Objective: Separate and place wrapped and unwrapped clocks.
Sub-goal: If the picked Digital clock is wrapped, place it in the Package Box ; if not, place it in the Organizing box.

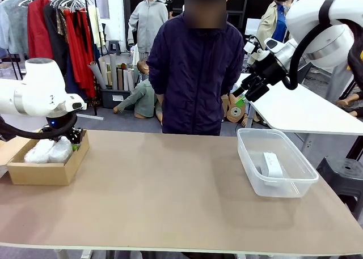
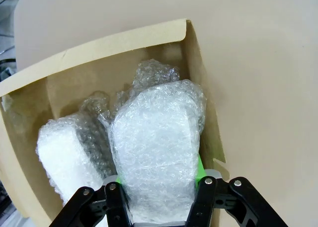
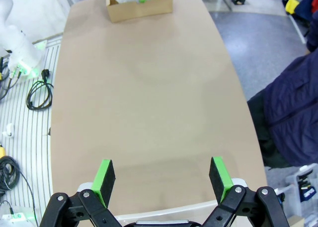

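**Left end effector gripping a wrapped clock in the cardboard box**

The left end effector (image 2: 160, 187) is clamping its green pads on a wrapped clock (image 2: 156, 147), a lumpy bundle in crinkly bubble padding, inside the cardboard box (image 1: 48, 171) at the left end of the bench (image 1: 170, 196). A second wrapped clock (image 2: 64, 160) is lying just beside it in the same box, toward the box's other wall. The unwrapped clock (image 1: 271, 164), a smooth white block, is resting in the clear plastic bin (image 1: 249, 162) at the right end of the bench. The right end effector (image 3: 163, 180) is hanging above the bench with its jaws spread wide, holding nothing. A person in a dark jacket (image 1: 195, 66) is standing at the far side.
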`<state>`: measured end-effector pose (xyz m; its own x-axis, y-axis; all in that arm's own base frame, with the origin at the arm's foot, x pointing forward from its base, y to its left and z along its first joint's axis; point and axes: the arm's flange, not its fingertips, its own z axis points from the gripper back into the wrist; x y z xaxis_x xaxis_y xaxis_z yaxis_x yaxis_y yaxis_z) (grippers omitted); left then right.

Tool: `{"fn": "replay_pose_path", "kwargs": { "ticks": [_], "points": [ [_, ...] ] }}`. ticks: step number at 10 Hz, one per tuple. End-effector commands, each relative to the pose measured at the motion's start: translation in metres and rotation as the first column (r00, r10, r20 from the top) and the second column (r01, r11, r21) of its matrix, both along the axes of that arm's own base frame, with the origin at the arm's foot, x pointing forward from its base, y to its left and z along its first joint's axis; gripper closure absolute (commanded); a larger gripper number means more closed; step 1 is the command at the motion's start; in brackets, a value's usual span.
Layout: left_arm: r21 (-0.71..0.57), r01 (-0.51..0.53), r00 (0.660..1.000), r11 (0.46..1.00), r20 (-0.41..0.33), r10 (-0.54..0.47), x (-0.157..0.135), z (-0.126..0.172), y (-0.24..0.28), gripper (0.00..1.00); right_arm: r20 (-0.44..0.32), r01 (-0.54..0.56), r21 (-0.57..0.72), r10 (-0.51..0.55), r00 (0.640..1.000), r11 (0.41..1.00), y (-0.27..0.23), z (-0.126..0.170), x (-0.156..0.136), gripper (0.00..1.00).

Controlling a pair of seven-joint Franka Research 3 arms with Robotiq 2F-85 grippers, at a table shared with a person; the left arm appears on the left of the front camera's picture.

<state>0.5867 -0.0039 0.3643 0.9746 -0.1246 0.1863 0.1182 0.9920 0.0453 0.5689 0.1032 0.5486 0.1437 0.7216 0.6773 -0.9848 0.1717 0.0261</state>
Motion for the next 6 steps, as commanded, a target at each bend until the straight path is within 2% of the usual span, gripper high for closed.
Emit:
{"fn": "replay_pose_path", "kwargs": {
  "ticks": [1,2,6],
  "points": [
    [-0.007,0.009,1.000,1.000,0.006,-0.009,0.0031,0.0045,0.0075,1.00,0.001,0.000,0.000,0.000,1.000,1.000,0.0004,0.0006,-0.0002,0.00],
    [-0.011,0.004,1.000,1.000,-0.002,-0.004,0.0036,0.0020,0.0083,0.92,0.001,0.000,0.000,0.000,1.000,1.000,0.0004,0.0006,-0.0002,0.00],
    [-0.035,0.008,1.000,0.999,-0.018,-0.008,0.0035,0.0032,0.0095,0.16,0.001,0.000,0.000,0.000,1.000,1.000,0.0004,0.0006,-0.0002,0.00]
  ]
}}
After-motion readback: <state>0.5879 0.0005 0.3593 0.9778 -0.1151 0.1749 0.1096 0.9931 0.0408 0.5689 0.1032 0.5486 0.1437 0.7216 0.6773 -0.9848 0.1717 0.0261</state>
